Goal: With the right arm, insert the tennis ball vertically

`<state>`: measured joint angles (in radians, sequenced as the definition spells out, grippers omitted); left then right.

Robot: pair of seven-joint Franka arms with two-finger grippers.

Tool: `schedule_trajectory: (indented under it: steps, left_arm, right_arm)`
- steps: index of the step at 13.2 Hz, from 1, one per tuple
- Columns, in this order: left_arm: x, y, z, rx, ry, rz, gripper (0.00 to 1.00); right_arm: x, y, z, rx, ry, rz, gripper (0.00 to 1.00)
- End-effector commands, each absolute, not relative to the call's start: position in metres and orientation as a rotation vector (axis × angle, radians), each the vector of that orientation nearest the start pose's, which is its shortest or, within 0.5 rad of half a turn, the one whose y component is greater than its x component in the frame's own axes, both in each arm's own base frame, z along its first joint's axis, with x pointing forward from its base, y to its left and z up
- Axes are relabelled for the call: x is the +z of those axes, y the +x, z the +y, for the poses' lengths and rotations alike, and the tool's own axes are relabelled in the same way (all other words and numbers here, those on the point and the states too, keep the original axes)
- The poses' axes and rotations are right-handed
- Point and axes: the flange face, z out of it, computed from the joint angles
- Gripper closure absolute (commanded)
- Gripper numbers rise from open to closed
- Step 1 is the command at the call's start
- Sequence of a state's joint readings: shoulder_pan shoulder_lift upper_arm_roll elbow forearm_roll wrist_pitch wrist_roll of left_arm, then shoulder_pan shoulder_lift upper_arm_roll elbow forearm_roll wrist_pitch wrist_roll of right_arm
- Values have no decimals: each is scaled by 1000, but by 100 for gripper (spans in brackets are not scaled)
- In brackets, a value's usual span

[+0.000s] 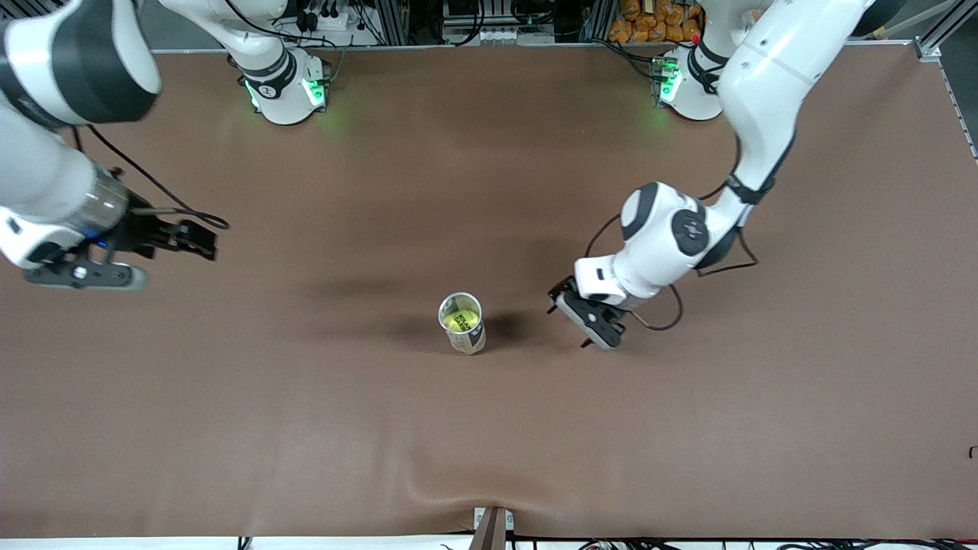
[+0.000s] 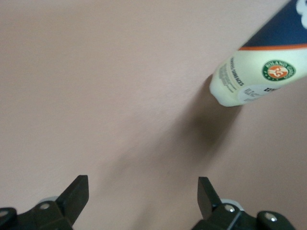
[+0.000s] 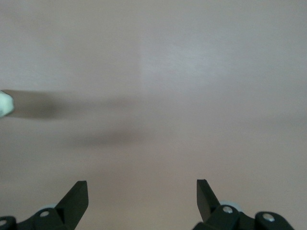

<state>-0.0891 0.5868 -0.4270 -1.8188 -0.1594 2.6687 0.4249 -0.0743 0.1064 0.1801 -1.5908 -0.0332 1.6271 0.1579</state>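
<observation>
A tall can (image 1: 466,336) stands upright in the middle of the brown table, its top open. A yellow-green tennis ball (image 1: 463,320) sits inside it near the rim. My right gripper (image 1: 205,241) is open and empty, up in the air over the table toward the right arm's end, well apart from the can. In the right wrist view (image 3: 142,194) only a pale sliver of the can (image 3: 5,103) shows at the edge. My left gripper (image 1: 568,319) is open and empty, low beside the can toward the left arm's end. Its wrist view (image 2: 143,194) shows the can's cream and blue label (image 2: 254,72).
The brown mat (image 1: 306,428) covers the whole table and has a ripple near its front edge. The two arm bases (image 1: 286,92) (image 1: 688,88) stand along the farthest edge. A cable (image 1: 176,206) dangles from the right arm.
</observation>
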Motion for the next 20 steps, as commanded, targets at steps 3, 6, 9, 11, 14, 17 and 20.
schedule_trajectory:
  steps: [3,6,9,11,14,17,20]
  left_arm:
    - [350,635,-253,-220,-3348,910,0]
    - [386,644,-241,-132,-3389,671,0]
    - [439,640,-230,-78,-3404,496,0]
    - [471,641,-222,-92,-3387,437,0]
    - [499,642,-206,-15,-3351,399,0]
    - [512,634,-206,50,-3279,367,0]
    - [548,618,-202,23,-3248,356,0]
  right_arm:
    - [603,551,17,137,-3165,-36,0]
    - [652,538,12,147,-3165,-31,0]
    - [663,533,11,150,-3162,-20,0]
    - [671,530,14,101,-3162,-28,0]
    - [667,540,16,20,-3130,-10,0]
    - [647,547,-6,12,-3133,69,0]
    - [640,544,-8,36,-3133,74,0]
